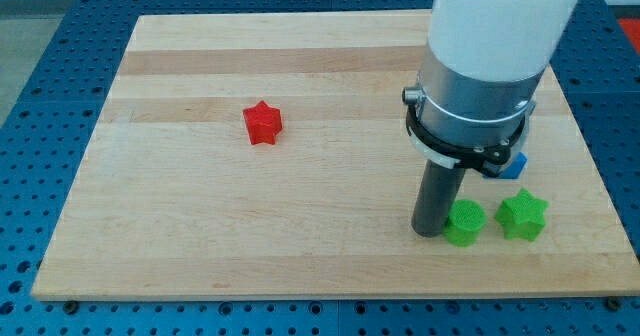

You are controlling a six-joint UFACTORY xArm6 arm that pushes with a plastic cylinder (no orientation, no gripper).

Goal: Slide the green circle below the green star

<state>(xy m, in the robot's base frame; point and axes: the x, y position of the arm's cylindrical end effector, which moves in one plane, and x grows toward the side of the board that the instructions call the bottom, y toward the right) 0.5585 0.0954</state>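
Note:
The green circle (464,222) lies near the view's bottom right on the wooden board (200,226). The green star (523,215) lies just to its right, a small gap between them, at about the same height in the view. My tip (431,232) is at the lower end of the dark rod, touching or nearly touching the green circle's left side. The arm's white and grey body hangs above them.
A red star (263,123) lies left of the board's middle. A blue block (517,163) shows partly behind the arm's grey body, above the green star. The board's right edge (600,191) and bottom edge are close to the green blocks.

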